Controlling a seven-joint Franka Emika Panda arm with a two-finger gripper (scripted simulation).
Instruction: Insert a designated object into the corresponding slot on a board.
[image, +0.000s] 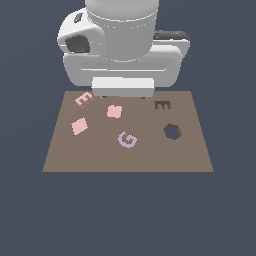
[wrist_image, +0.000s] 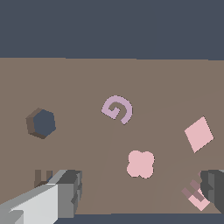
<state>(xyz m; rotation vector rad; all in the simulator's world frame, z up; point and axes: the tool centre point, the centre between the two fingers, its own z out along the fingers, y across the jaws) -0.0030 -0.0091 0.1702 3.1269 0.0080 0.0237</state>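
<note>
The pale pink E block (image: 83, 99) lies flat near the far corner of the brown board (image: 100, 157) at the exterior view's left. In the wrist view the E block (wrist_image: 195, 196) sits close beside one dark fingertip (wrist_image: 214, 189), partly cut off by it. The small dark E-shaped slot (image: 162, 105) is at the far side toward the exterior view's right; in the wrist view the slot (wrist_image: 42, 176) is half covered by the other finger (wrist_image: 65, 192). My gripper (wrist_image: 140, 192) hangs open above the board's far edge with nothing between its fingers, and the hand (image: 122, 88) hides them in the exterior view.
A pink flower-shaped piece (image: 114, 111), a pink diamond tile (image: 79, 125) and a lilac G (image: 127, 139) lie on the board. A larger dark hexagonal hole (image: 172, 131) is cut in nearer than the slot. The arm's bulky white body (image: 120, 45) rises behind the board.
</note>
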